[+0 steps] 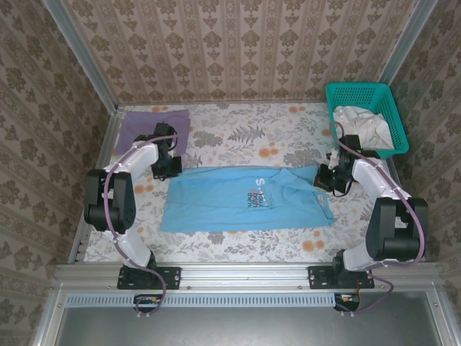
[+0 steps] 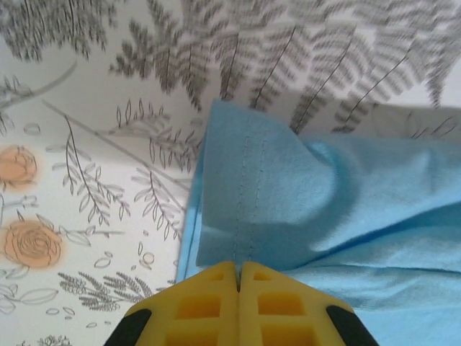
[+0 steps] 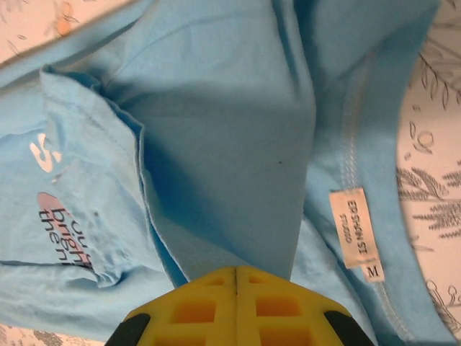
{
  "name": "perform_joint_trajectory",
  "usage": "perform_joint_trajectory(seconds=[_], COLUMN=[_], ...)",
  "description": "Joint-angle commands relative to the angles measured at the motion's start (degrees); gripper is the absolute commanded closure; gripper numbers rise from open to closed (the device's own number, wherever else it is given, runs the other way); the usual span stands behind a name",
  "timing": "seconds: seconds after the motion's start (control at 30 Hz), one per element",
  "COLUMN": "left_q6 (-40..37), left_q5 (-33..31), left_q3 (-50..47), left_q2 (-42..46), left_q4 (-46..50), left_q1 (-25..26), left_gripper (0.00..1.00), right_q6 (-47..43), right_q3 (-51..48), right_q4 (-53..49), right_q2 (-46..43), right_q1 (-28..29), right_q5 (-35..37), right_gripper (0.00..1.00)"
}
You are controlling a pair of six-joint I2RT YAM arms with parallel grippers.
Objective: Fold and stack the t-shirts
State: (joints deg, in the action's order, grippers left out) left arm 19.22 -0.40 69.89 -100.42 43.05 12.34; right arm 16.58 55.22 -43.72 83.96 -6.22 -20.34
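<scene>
Item 1: sky-blue t-shirt [image 1: 245, 198]. We log it laid out crosswise at the middle of the bench [image 1: 238, 137], already doubled lengthwise into a long band, print [image 1: 253, 193] facing up, collar end toward the right arm.

Item 2: lavender t-shirt [image 1: 144, 126]. It lies flat at the far left corner, well apart from the blue one.

Item 3: left tool [image 2: 238, 270]. Its pads are pressed together on the stitched hem corner of the blue shirt.

Item 4: right tool [image 3: 236, 274]. It is likewise closed, pinching a fold of blue cloth beside the neck label [image 3: 355, 227].

Item 5: teal basket [image 1: 364, 97], far right corner, holding white cloth [image 1: 360, 122].

Step in hand, as we judge it: folding the blue shirt, both ends gripped. The next move probably calls for opening the right tool and closing it again for a fresh grip. Stacking is not yet done.
</scene>
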Motion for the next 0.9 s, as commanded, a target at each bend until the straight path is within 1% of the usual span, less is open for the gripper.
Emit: perform_joint_trajectory(seconds=[0.0, 0.1, 0.13, 0.17, 0.2, 0.23, 0.27, 0.3, 0.37, 0.43, 0.47, 0.53, 0.57, 0.67, 0.7, 0.8, 0.87], left_q6=[0.4, 2.1, 2.8, 3.3, 3.7, 4.0, 4.3, 4.3, 3.5, 2.3, 2.0, 1.5, 1.5, 1.8, 1.7, 1.6, 1.7], left_q5=[-2.7, -3.9, -3.8, -3.7, -3.5, -3.4, -3.1, -2.6, 0.3, 4.3, 6.1, 7.6, 8.2, 9.2, 9.3, 10.7, 9.9], left_q3=[-2.0, -1.9, -1.6, -1.4, -1.0, -0.3, 0.9, 1.9, 4.3, 6.5, 7.8, 9.3, 10.0, 11.9, 12.5, 14.4, 14.6], left_q2=[0.5, -0.8, -1.1, -1.2, -1.2, -1.3, -1.3, -1.4, -2.0, -3.6, -4.8, -6.7, -7.8, -10.8, -11.8, -14.5, -15.3], left_q4=[0.7, 1.5, 1.6, 1.7, 1.7, 1.9, 2.4, 2.6, 2.5, 2.4, 2.8, 2.8, 2.7, 3.0, 3.2, 3.8, 4.0], left_q1=[-0.3, -1.3, -1.8, -2.5, -3.1, -3.7, -4.0, -4.2, -4.2, -3.8, -3.6, -2.8, -2.6, -2.6, -2.6, -2.5, -2.4], left_gripper=[0.84, 0.82, 0.77, 0.69, 0.61, 0.54, 0.5, 0.47, 0.43, 0.37, 0.36, 0.33, 0.33, 0.33, 0.33, 0.38, 0.39], right_q6=[0.8, 2.6, 3.6, 4.8, 6.1, 7.8, 9.8, 11.5, 15.6, 19.2, 20.7, 22.9, 23.6, 22.2, 21.4, 19.3, 18.1], right_q3=[-3.0, -6.5, -7.4, -8.0, -8.3, -8.8, -9.2, -9.5, -10.2, -10.2, -10.2, -9.8, -9.0, -4.4, -2.7, 2.4, 5.9], right_q4=[0.1, 0.3, 0.2, 0.5, 1.0, 1.8, 2.5, 3.3, 5.5, 7.7, 9.5, 12.6, 14.4, 14.5, 13.7, 12.0, 10.6], right_q2=[-2.5, -3.3, -3.8, -3.9, -3.9, -6.1, -6.6, -7.1, -8.7, -10.1, -10.3, -9.6, -8.4, -2.5, -0.8, 4.1, 7.1], right_q1=[-1.0, -2.5, -2.9, -3.4, -3.9, -4.6, -5.6, -6.4, -8.1, -8.7, -8.5, -7.6, -6.9, -3.1, -1.7, 2.4, 4.5], right_q5=[-2.2, -1.3, -0.1, 0.8, 0.7, 0.5, 0.3, 0.0, -0.3, 0.6, 0.8, 0.2, 0.1, 1.2, 2.4, 6.1, 8.7], right_gripper=[1.0, 1.0, 0.95, 0.79, 0.71, 0.61, 0.5, 0.43, 0.37, 0.36, 0.37, 0.43, 0.48, 0.63, 0.65, 0.68, 0.68])
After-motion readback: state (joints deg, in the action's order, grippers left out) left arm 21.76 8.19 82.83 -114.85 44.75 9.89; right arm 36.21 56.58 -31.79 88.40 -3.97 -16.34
